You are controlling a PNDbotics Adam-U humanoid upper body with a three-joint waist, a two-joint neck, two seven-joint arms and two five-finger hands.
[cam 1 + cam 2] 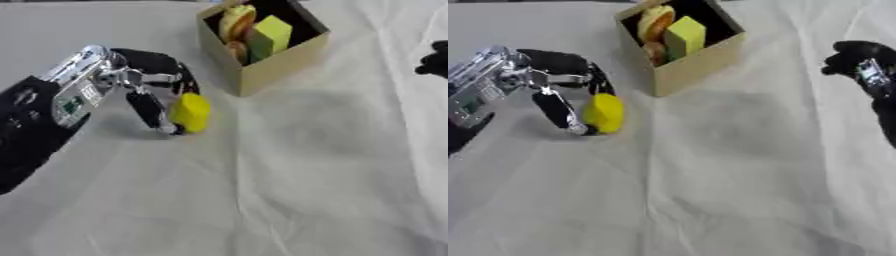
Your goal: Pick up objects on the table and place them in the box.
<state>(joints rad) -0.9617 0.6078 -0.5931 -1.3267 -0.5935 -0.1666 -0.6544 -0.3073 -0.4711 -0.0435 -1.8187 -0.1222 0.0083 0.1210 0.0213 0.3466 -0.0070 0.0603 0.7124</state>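
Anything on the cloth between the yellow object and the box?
Nothing: only bare white cloth between the yellow object, pinched in the left robot hand, and the cardboard box. Clearest in the left eye view.

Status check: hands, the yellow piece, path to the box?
Left robot hand pinching yellow block on the cloth. Right robot hand idle at right edge. Box close by, already holding items; nothing between.

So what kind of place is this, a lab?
Probably a test bench: a table under a wrinkled white cloth, an open cardboard box of toy-like pieces, and a left robot hand pinching a yellow object.
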